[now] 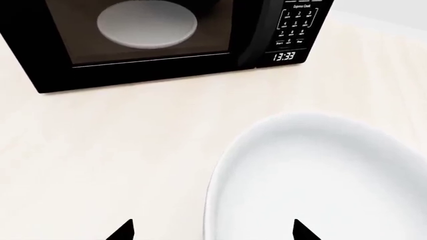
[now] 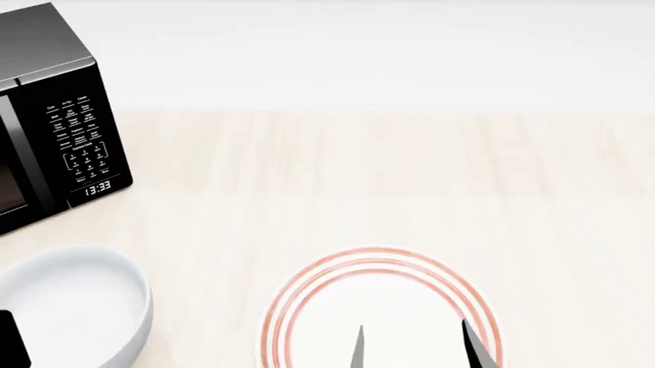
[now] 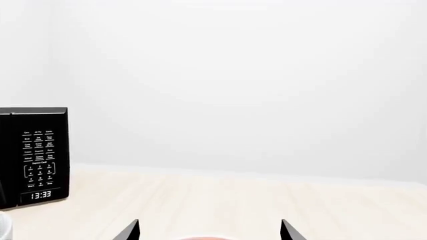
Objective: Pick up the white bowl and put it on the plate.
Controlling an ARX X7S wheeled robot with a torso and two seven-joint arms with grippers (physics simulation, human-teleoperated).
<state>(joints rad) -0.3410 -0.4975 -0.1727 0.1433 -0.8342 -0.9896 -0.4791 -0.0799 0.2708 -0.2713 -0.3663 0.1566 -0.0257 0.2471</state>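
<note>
White bowl (image 1: 320,180) is sitting on the table (image 2: 409,169), left of the plate (image 2: 381,307) and apart from it. We are holding our left gripper (image 1: 212,231) spread, 2 fingertips straddling its near rim; we should be lowering squarely before closing.

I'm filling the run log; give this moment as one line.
left gripper: open, straddling plain glossy white bowl rim | right gripper: open over red-ringed plate | bowl not placed
</note>
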